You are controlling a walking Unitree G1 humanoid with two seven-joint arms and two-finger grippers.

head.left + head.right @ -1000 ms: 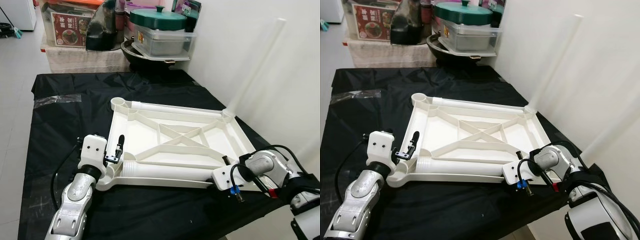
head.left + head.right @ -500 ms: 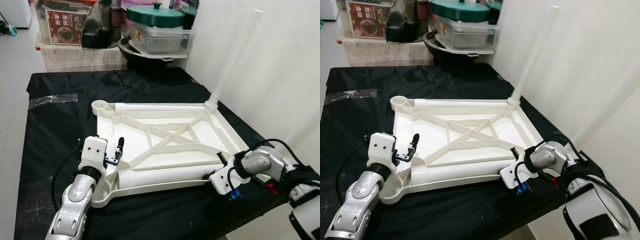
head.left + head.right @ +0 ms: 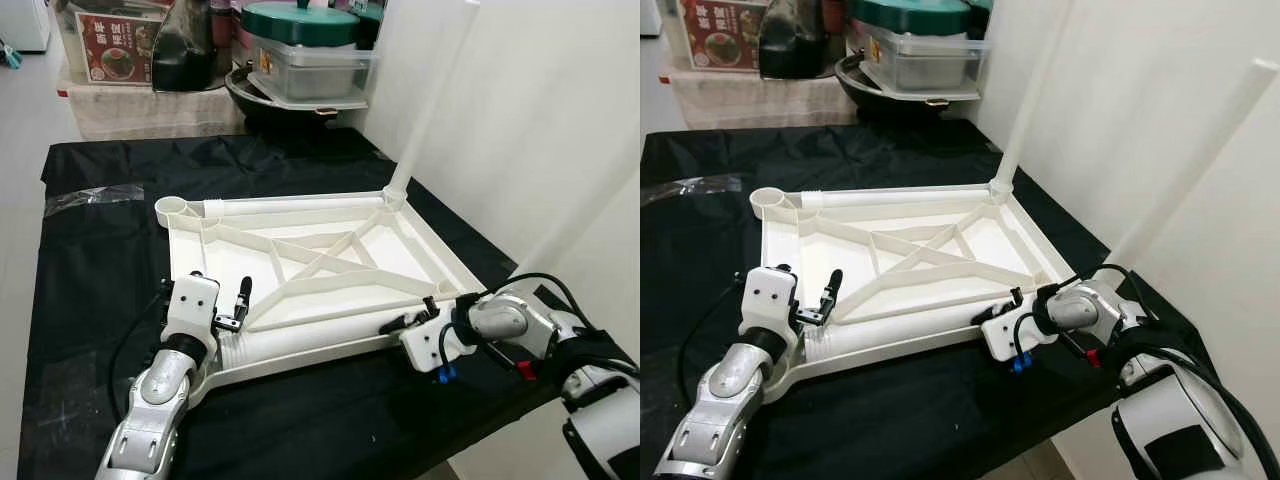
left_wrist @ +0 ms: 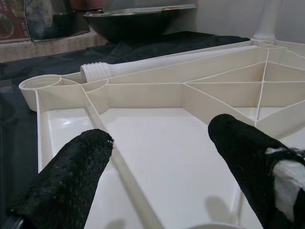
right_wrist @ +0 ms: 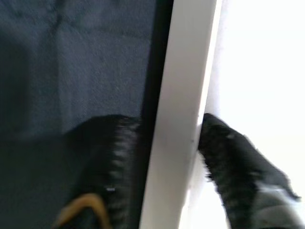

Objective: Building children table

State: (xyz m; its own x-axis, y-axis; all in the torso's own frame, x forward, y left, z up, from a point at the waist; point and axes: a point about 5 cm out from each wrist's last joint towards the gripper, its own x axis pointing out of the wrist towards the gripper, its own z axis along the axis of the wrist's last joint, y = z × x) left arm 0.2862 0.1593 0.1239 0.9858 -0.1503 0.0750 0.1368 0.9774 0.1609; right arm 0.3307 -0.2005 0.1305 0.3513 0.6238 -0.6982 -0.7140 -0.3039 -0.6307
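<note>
A smooth, faintly glossy cream plastic is being shown by the table frame (image 3: 320, 270). Beneath both grippers, the desk (image 3: 100, 300) is being covered in matt, creased black cloth. Rough black padding is being carried by the left gripper's (image 4: 162, 157) fingers (image 4: 71, 176).

Left gripper (image 4: 159, 164) hovers, fingers (image 4: 71, 179) spread, over ribbed white tabletop underside (image 4: 157, 143); threaded leg (image 4: 157, 64) lies along its edge.

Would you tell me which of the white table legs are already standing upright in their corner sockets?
The legs at the far right and near right corners of the tabletop; the others lie flat along the far edge and the near edge.
</note>
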